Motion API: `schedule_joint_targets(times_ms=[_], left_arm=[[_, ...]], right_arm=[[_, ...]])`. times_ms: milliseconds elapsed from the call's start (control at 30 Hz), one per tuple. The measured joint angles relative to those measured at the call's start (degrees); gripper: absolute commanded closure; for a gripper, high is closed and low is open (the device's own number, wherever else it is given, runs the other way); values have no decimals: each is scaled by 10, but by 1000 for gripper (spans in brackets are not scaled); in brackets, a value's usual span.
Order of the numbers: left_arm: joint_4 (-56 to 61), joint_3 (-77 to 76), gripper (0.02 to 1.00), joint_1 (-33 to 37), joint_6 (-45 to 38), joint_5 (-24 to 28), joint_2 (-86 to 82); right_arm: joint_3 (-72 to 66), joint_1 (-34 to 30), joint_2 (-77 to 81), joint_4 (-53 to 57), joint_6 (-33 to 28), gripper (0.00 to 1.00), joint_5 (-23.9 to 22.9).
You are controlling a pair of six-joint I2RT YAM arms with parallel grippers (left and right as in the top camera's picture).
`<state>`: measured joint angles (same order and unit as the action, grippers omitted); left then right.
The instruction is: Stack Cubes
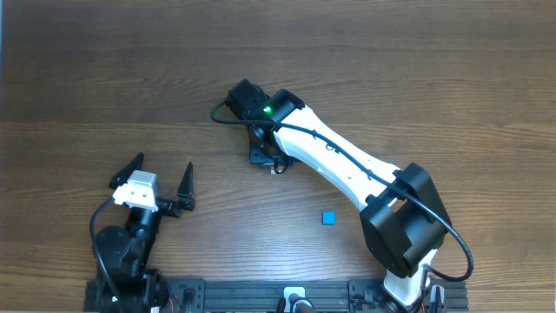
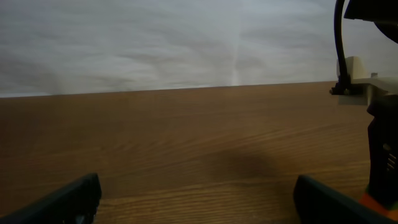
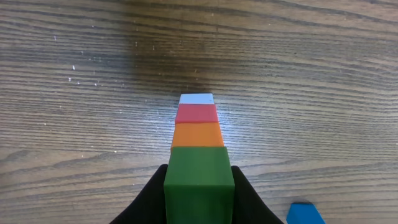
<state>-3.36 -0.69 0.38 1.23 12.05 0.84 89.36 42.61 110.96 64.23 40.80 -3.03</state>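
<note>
Tabletop (image 1: 87,69) of wood meets white wall (image 2: 124,43). Right wrist view: right end effector (image 3: 199,190) clamps green cube (image 3: 199,168) atop stack (image 3: 198,134), blue cube (image 1: 327,217) near stack; left end effector (image 1: 164,163) splayed.

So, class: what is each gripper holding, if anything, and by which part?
The right gripper holds the green cube by its two opposite side faces, atop the stack. The left gripper is open and holds nothing.

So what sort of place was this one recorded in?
Probably a robotics lab bench: a brown wood-grain tabletop, a white-and-black right arm and black left arm mounted along one edge, a plain white wall behind, and a small blue cube.
</note>
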Motion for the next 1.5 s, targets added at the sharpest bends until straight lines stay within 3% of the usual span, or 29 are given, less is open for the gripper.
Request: schedule_joint_targets(times_ms=[67, 300, 500, 900, 967, 1067, 1100, 1133, 1500], left_arm=[[0, 0, 20, 0, 0, 0, 0], [0, 0, 18, 0, 0, 0, 0], [0, 0, 18, 0, 0, 0, 0], [0, 0, 18, 0, 0, 0, 0], [0, 0, 18, 0, 0, 0, 0], [0, 0, 18, 0, 0, 0, 0], [0, 0, 18, 0, 0, 0, 0], [0, 0, 20, 0, 0, 0, 0], [0, 0, 20, 0, 0, 0, 0]], right_arm=[[0, 0, 0, 0, 0, 912, 0], [0, 0, 0, 0, 0, 866, 0], [0, 0, 0, 0, 0, 704, 0], [0, 0, 0, 0, 5, 601, -2], [0, 0, 0, 0, 6, 507, -2], [0, 0, 0, 0, 5, 202, -2], [0, 0, 0, 0, 6, 53, -2], [0, 0, 0, 0, 4, 9, -3], [0, 4, -30, 33, -40, 7, 2]])
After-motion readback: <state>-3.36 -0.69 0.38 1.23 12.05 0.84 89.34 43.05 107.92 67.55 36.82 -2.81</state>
